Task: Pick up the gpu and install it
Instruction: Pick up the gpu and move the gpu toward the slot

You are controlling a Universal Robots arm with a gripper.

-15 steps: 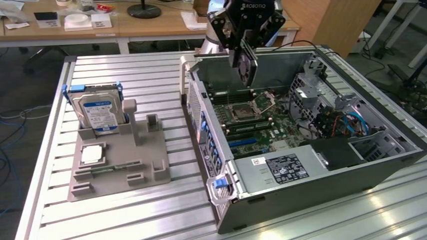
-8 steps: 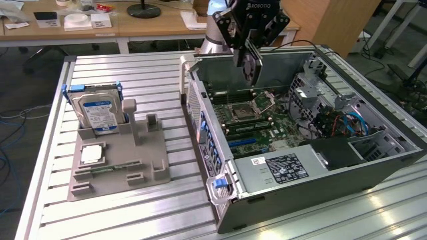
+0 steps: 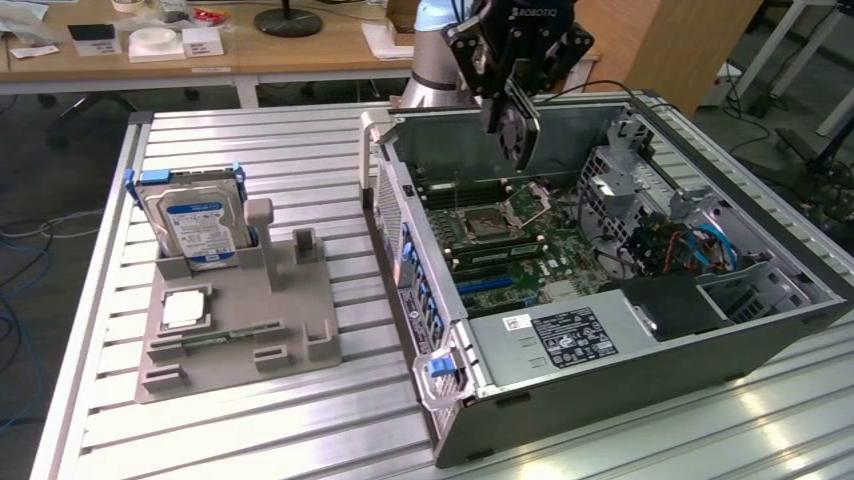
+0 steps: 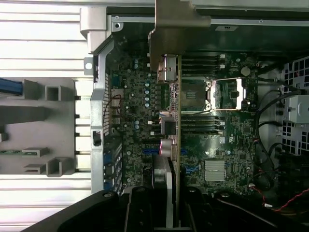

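Wrist view: gpu [image 4: 176, 145] edge-on, clamped in pincer [image 4: 170, 209], long axis parallel to ported case wall [image 4: 99, 96].

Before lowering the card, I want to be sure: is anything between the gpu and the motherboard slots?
Nothing visible. The gpu hangs in the fingers over the open case; the motherboard beneath is unobstructed, and the cables lie off to one side.

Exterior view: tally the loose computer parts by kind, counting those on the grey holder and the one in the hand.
gpu: 1, in the hand
hard drive: 1
square silver chip: 1
memory stick: 1
Total: 4
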